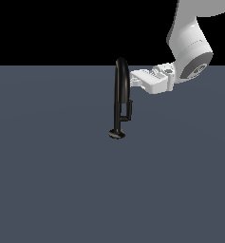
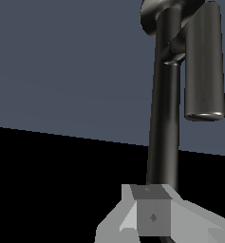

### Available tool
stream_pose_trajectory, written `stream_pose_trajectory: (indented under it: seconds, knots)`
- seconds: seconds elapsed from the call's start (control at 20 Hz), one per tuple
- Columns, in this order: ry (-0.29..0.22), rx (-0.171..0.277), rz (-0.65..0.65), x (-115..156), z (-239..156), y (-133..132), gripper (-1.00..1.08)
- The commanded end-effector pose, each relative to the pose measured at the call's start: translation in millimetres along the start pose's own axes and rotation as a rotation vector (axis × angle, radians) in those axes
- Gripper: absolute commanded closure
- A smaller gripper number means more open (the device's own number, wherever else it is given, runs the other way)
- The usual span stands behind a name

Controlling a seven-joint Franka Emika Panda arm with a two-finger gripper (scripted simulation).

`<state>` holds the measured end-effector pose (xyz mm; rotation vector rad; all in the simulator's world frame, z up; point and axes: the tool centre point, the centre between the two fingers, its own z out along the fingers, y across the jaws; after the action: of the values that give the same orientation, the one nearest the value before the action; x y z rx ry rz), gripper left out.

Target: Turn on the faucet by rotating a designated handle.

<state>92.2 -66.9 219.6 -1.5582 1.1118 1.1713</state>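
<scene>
The glossy black faucet (image 1: 119, 95) stands upright in the middle of the exterior view, its arched spout on top and its small round base (image 1: 117, 134) on the grey floor. The handle (image 1: 130, 110), a thin black bar, hangs beside the lower stem on the exterior view's right. My gripper (image 1: 133, 81) reaches in level from the right, its fingertips close together at the upper stem, well above the handle. In the wrist view the stem (image 2: 164, 118) runs away from the gripper (image 2: 151, 214), and the handle (image 2: 204, 66) lies off to one side, untouched.
The flat grey floor (image 1: 47, 180) spreads all around the faucet. The white arm (image 1: 190, 52) comes in from the upper right of the exterior view. Nothing else shows.
</scene>
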Motion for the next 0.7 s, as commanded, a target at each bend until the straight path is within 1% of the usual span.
stream_pose_trajectory:
  seconds: [0.0, 0.2, 0.35, 0.5, 0.65]
  knots:
    - [-0.046, 0.043, 0.045, 19.8, 1.4, -1.6, 1.08]
    - [-0.108, 0.102, 0.107, 47.3, 5.4, -1.8, 1.08]
    - [-0.142, 0.136, 0.142, 62.9, 8.7, -1.3, 1.08]
    - [-0.165, 0.157, 0.165, 73.0, 11.5, -0.7, 1.08]
    - [-0.174, 0.167, 0.174, 77.2, 13.1, -0.3, 1.08]
